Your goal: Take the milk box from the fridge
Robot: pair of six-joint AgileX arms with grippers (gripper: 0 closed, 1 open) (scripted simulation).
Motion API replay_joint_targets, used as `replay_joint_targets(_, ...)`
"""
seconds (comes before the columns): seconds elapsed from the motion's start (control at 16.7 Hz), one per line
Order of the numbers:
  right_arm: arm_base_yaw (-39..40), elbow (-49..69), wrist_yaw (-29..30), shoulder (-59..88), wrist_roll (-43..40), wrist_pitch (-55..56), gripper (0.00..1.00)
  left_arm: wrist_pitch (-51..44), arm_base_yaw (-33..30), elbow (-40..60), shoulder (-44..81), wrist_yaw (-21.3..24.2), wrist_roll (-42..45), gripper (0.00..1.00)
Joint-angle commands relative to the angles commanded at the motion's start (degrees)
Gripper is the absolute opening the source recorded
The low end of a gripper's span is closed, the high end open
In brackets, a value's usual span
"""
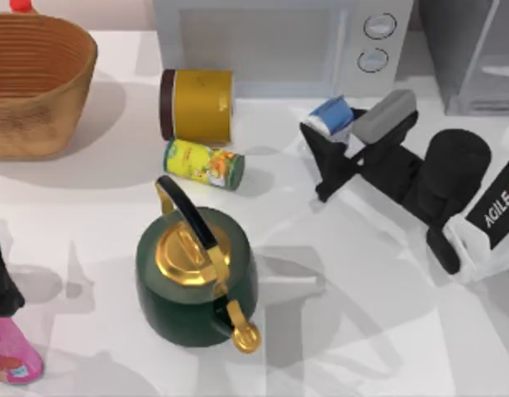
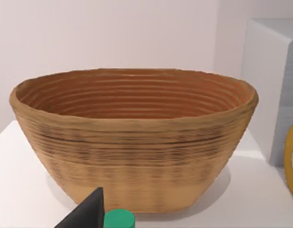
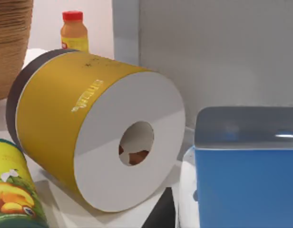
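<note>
- Right gripper [image 1: 330, 142] pinches one milk box [image 1: 331, 115] on the table, in front of the white microwave [image 1: 281, 43].
- One fridge [image 1: 468, 51] stands at the far right.
- One yellow-green can [image 1: 203, 164], one yellow roll [image 1: 197, 104], one kettle [image 1: 194, 275], one basket [image 1: 33, 83].
- Left arm [image 1: 0, 273] waits at the left edge.

- Woven basket [image 1: 35, 83] at the table's far left, upright
- White microwave [image 1: 279, 41] with two round dials along the back edge
- Yellow cylinder [image 1: 197, 103] with a dark end, lying on its side just before the microwave
- Yellow-green printed can [image 1: 203, 164] lying on its side, just beside the cylinder
- Dark green kettle [image 1: 192, 281] with gold lid, mid-table
- Pink bottle [image 1: 11, 356] at the near left corner
- Small orange bottle [image 3: 73, 31] with a red cap, behind the basket
</note>
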Motion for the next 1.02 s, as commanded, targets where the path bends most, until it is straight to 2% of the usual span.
replay_joint_targets(0.66,0.0,0.0,0.0,0.0,0.0,0.0,0.98,0.0,0.0,0.0,0.0,0.0,0.0,1.0)
replay_joint_targets(1.02,0.0,0.0,0.0,0.0,0.0,0.0,1.0,0.0,0.0,0.0,0.0,0.0,0.0,1.0)
